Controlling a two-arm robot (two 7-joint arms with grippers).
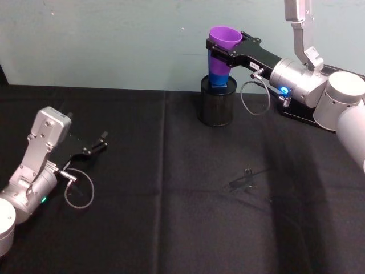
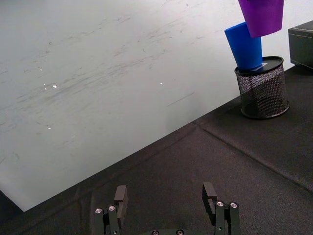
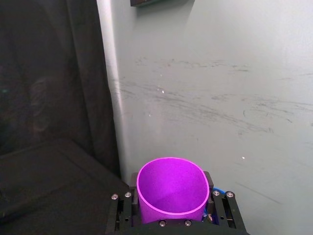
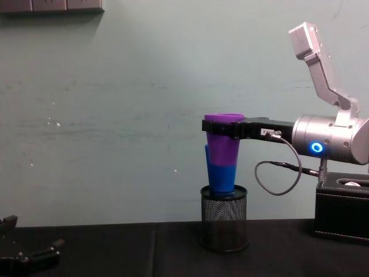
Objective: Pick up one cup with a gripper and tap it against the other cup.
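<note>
Claw [image 1: 225, 48], flat and black, clamps tapered purple cup [image 1: 219, 65] beside blue cup [image 1: 219, 80].

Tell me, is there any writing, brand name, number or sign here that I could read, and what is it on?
On the right gripper, which holds the purple cup: a small white label, its print too small to read.
On the purple cup, the blue cup and the black mesh holder: no writing on the sides that show.
On the left gripper, parked at the left: no label seen.
Readable text: none.
</note>
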